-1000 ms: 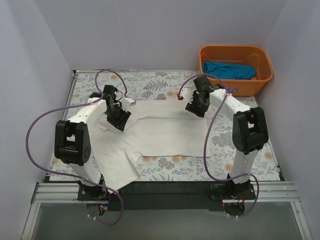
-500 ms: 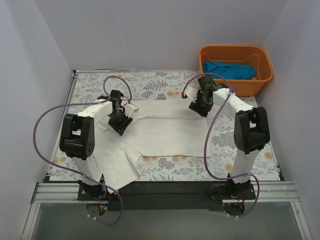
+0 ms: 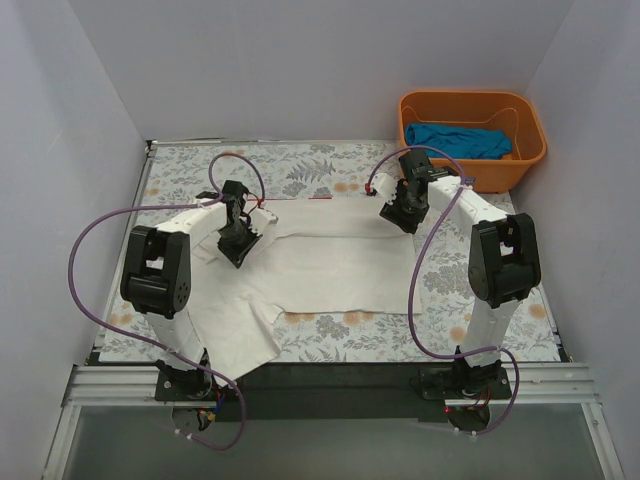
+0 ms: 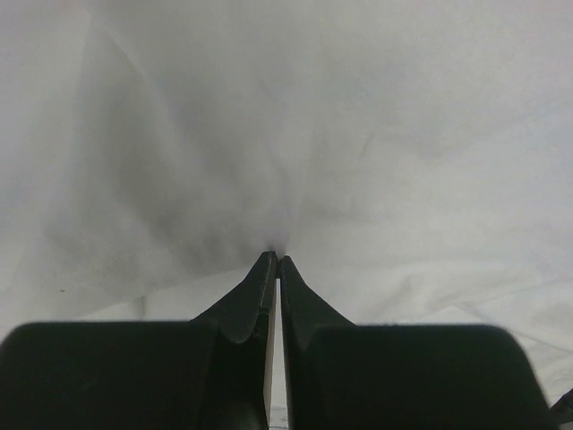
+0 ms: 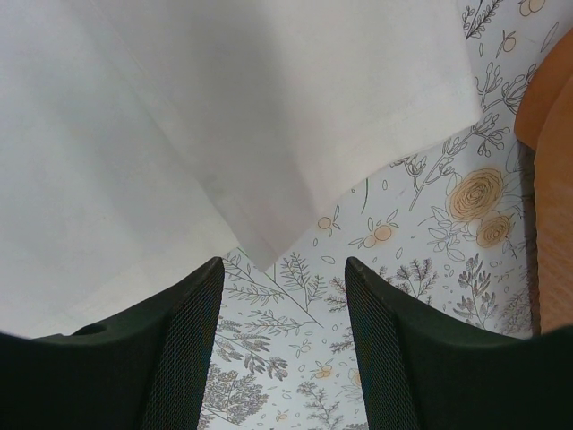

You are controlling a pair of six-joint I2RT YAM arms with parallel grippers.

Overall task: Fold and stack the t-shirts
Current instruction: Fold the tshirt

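The large white t-shirt [image 3: 330, 265] lies spread on the floral table, one part trailing to the near left. My left gripper [image 3: 243, 238] sits on its left part. In the left wrist view the jaws [image 4: 274, 261] are shut, pinching the white cloth [image 4: 358, 107], which puckers at the tips. My right gripper [image 3: 403, 212] is at the shirt's far right corner, open and empty. In the right wrist view [image 5: 283, 262] the shirt corner [image 5: 269, 242] lies just ahead of the jaws. A teal-blue shirt [image 3: 455, 140] lies in the basket. The red shirt is out of view.
The orange plastic basket [image 3: 470, 140] stands at the far right corner, close behind my right arm; its edge shows in the right wrist view [image 5: 555, 134]. The floral tablecloth [image 3: 300, 170] covers the table. Grey walls close in on three sides.
The left gripper has moved down a little and closed. The left arm's elbow has swung inward. The shirt's far edge lies as before.
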